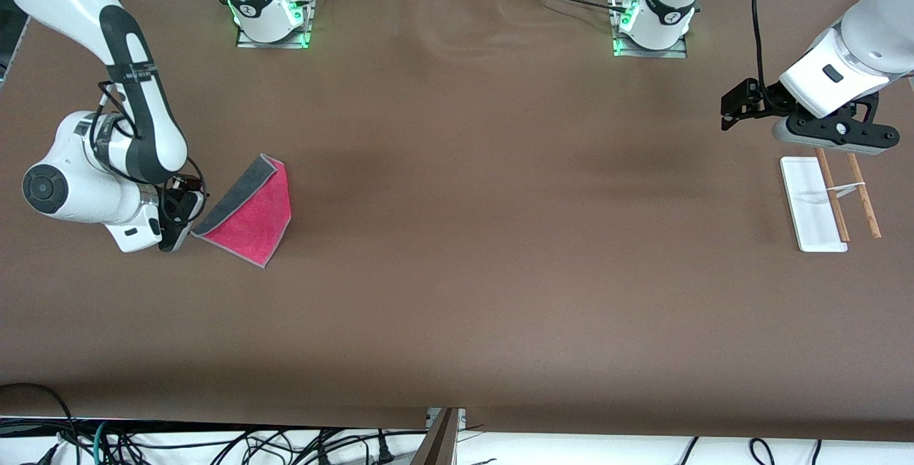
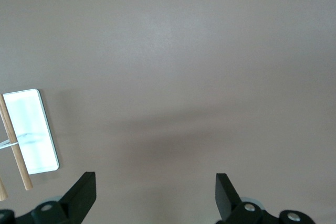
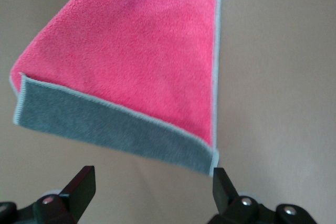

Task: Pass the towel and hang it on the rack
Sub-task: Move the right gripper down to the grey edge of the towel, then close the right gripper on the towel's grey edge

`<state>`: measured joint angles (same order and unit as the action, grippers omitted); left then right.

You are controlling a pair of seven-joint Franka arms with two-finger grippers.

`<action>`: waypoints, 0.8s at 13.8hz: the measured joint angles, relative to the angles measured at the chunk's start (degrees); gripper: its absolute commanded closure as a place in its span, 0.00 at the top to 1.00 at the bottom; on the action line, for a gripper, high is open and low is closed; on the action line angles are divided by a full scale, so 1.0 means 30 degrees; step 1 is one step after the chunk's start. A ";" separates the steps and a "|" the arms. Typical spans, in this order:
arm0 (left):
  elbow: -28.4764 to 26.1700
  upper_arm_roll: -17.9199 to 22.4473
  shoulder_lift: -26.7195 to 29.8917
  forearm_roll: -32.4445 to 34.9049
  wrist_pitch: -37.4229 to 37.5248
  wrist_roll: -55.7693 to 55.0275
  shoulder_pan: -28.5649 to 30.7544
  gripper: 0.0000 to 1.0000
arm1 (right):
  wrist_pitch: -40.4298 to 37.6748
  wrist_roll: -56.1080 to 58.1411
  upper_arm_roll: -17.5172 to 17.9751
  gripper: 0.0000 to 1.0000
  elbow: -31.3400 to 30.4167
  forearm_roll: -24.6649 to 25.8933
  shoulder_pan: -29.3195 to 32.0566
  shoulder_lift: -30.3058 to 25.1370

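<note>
Towel (image 1: 250,218) flat on table, right tool (image 1: 178,226) low beside it, wide, left tool (image 1: 735,109) over rack (image 1: 814,208), wide

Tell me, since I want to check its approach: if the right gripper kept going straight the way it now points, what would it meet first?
Most likely the towel: the open right gripper points at its folded-over grey edge, with nothing between. How much gap remains is unclear.
</note>
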<state>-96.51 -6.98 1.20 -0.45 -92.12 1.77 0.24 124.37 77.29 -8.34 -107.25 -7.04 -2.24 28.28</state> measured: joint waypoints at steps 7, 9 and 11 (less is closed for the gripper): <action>0.0001 0.0001 -0.0001 0.0000 0.0000 0.0000 0.0001 1.00 | 0.0064 0.4996 0.0001 0.99 0.2825 -0.2275 0.0530 0.2471; 0.0001 0.0001 -0.0001 0.0000 0.0000 0.0000 0.0000 1.00 | 0.0053 0.5648 0.0002 0.98 0.3057 -0.2900 0.0720 0.2979; 0.0001 0.0001 -0.0001 0.0000 0.0000 0.0000 0.0001 1.00 | 0.0052 0.6106 0.0002 0.86 0.3072 -0.3321 0.0905 0.3335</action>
<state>-96.51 -6.97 1.20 -0.45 -92.12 1.77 0.25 124.52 95.61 -8.34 -98.03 -17.00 0.47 38.29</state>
